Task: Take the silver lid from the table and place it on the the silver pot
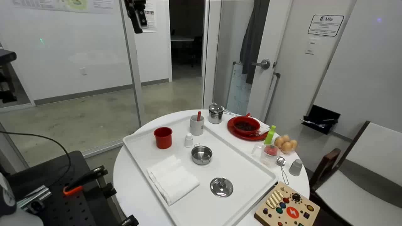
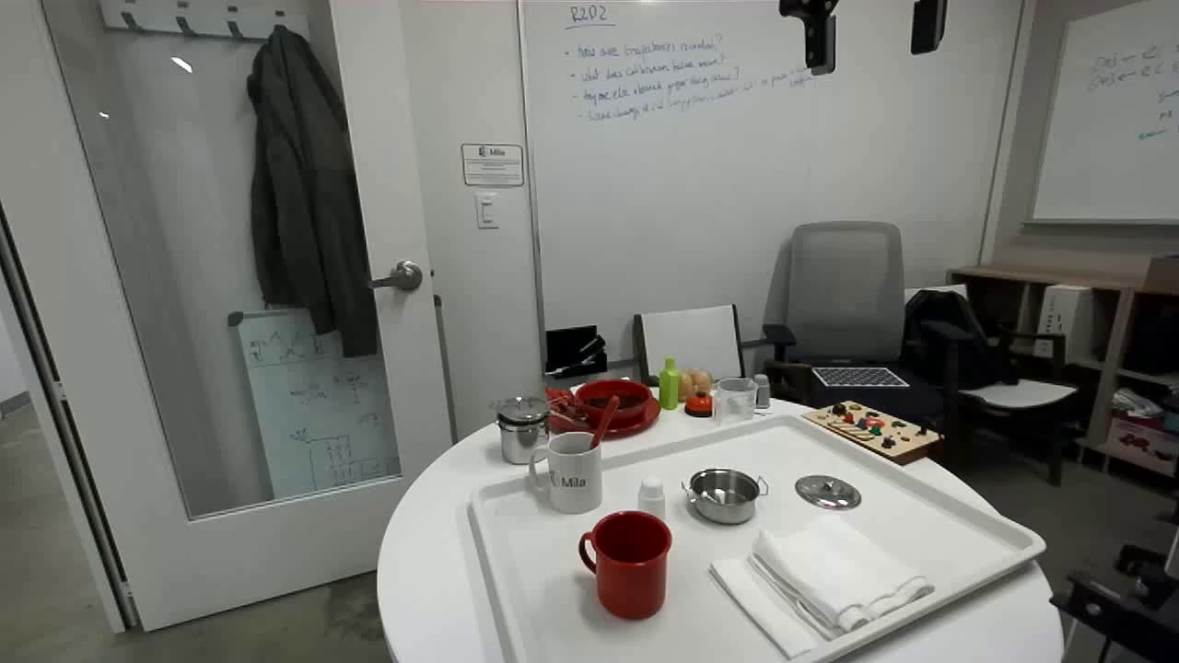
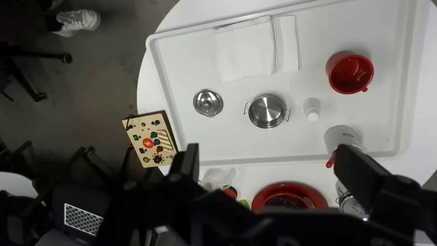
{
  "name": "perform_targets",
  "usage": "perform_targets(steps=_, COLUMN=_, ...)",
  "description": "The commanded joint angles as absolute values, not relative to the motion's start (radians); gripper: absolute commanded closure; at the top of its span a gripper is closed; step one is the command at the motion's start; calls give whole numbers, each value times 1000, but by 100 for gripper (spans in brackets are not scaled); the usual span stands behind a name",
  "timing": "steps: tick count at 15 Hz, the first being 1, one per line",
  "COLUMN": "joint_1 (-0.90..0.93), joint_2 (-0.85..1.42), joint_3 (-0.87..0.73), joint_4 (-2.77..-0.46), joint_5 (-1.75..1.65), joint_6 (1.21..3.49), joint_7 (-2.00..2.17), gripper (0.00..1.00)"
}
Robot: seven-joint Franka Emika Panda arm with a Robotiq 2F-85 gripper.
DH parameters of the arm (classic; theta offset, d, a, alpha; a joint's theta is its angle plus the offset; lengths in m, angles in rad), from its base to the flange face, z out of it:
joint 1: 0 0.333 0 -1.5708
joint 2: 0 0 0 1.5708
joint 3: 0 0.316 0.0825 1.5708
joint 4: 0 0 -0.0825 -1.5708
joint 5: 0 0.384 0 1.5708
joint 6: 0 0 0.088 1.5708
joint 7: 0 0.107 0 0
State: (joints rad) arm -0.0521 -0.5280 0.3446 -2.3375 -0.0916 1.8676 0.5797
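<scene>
Wrist view: the gripper (image 3: 267, 149), 2 fingers (image 3: 361, 176) spread, partly hides the red bowl (image 3: 284, 194).

Robotics lab in an office-type room, by the look of it. In an exterior view: wide whiteboard (image 2: 737, 184) across upper middle of the frame, handwriting (image 2: 645, 66) headed "R2D2", including a line on trajectories. Another whiteboard (image 2: 1110, 138), upper right. Robot gripper (image 2: 873, 55) at top edge. Mesh-back office chair (image 2: 846, 290) right of centre, open shelving (image 2: 1050, 277) at far right. Jacket (image 2: 304, 184) on a hook rail (image 2: 203, 20), upper left, by a glass-panelled door (image 2: 398, 184). "Mila" sign (image 2: 493, 165) above a light switch (image 2: 487, 211), both exterior views. In an exterior view: metal-framed glass partition (image 1: 130, 56) at left, poster (image 1: 59, 4) upper left, smooth grey-brown floor (image 1: 97, 110). Lower left, black plate (image 1: 69, 210) with rows of holes, black-and-orange clamp (image 1: 84, 179) at its edge.
</scene>
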Motion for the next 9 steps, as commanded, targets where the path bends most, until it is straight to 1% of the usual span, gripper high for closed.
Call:
perform_targets(steps=1, joint_1=-19, joint_2=-521, joint_3=317, joint_4=-2335, joint_5=-108, joint_6=1863, joint_7=594, gripper=0)
perform_targets(steps=7, joint_1=-19, joint_2=-521, joint_3=317, joint_4=-2335, joint_5=-108, joint_6=1864, joint_7=594, gripper=0)
perform_targets(steps=9, joint_1=-29, joint_2=-543, joint_3=328, joint_4=-2348, joint_5=-157, joint_6=1872, joint_7=622, gripper=0)
